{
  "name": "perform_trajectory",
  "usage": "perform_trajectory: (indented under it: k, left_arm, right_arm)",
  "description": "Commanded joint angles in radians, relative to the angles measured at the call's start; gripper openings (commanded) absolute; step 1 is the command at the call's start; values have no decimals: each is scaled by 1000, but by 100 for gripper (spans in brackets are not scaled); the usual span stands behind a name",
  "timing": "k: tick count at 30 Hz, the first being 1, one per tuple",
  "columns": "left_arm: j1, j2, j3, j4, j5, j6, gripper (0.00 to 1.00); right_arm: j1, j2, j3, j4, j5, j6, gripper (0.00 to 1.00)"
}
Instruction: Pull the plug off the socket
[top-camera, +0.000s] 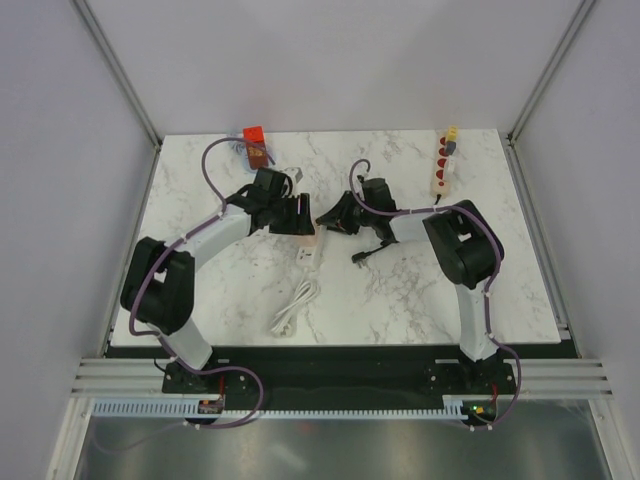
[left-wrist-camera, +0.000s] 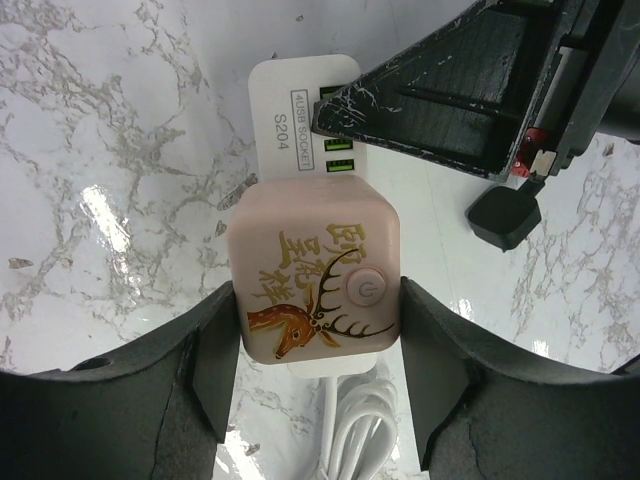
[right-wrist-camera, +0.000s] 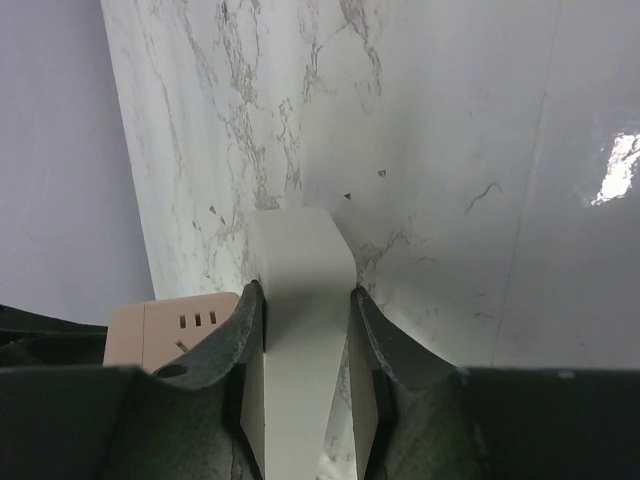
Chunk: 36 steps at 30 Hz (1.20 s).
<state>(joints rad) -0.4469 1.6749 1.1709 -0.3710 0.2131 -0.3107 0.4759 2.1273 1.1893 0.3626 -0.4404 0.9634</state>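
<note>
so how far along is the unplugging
Done: the left gripper clamps the pink plug cube, and the right gripper pinches both sides of the white power strip. In hand: securing that grip. Left: the pull itself; the plug sits on the power strip, not yet out.

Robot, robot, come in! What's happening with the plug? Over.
Left pincer shut on pink plug. Right pincer shut on white power strip. Plug not yet out. Black plug nearby, not in the way.
</note>
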Motion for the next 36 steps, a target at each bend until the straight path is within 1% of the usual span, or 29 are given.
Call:
perform_trajectory:
  k: [1, 3, 9, 11, 16, 18, 20, 21, 22, 24, 25, 26, 27, 29, 30, 31, 34, 35, 36]
  left_arm:
    - [2, -43, 29, 116, 112, -56, 2]
    - [13, -59, 12, 142, 137, -74, 2]
    - [62, -121, -77, 253, 187, -134, 2]
    - [73, -139, -111, 277, 184, -156, 2]
    - [60, -165, -88, 204, 76, -116, 2]
    - [59, -172, -82, 182, 66, -114, 2]
    - [63, -182, -85, 185, 94, -139, 2]
    - [82, -184, -89, 223, 159, -155, 2]
    - [92, -182, -108, 245, 192, -207, 2]
    - [109, -184, -119, 277, 239, -251, 2]
    - [108, -187, -116, 279, 238, -263, 2]
    - [108, -190, -113, 277, 230, -268, 2]
    - [106, -196, -103, 270, 189, -265, 2]
    - [87, -216, -77, 186, 99, -222, 2]
    - [61, -222, -53, 160, 21, -175, 2]
    - [56, -228, -50, 146, 6, -163, 2]
    - [65, -250, -62, 145, 64, -183, 2]
    - [98, -260, -79, 203, 166, -208, 2]
    - [118, -268, -136, 249, 221, -290, 2]
  right_arm:
    - [20, 19, -8, -105, 117, -164, 0]
    - [27, 11, -8, -149, 166, -208, 0]
    - [30, 31, -17, -192, 235, -249, 0]
    - [30, 40, -23, -194, 249, -249, 0]
    - [32, 45, -26, -197, 273, -255, 0]
    - [30, 43, -27, -208, 298, -272, 0]
    - [32, 42, -30, -211, 308, -282, 0]
    - [33, 42, -30, -214, 312, -290, 0]
    - [32, 43, -31, -214, 315, -293, 0]
    - [32, 40, -33, -220, 327, -301, 0]
    - [32, 39, -34, -226, 331, -304, 0]
    - [32, 37, -36, -231, 338, -304, 0]
    - [32, 36, -34, -234, 342, -305, 0]
    - [32, 33, -37, -238, 348, -308, 0]
    - [32, 33, -37, -238, 348, -310, 0]
    - [33, 31, -37, -238, 351, -310, 0]
    - [32, 31, -37, -240, 354, -311, 0]
    - [32, 33, -34, -240, 355, -311, 0]
    - [30, 34, -34, -240, 355, -310, 0]
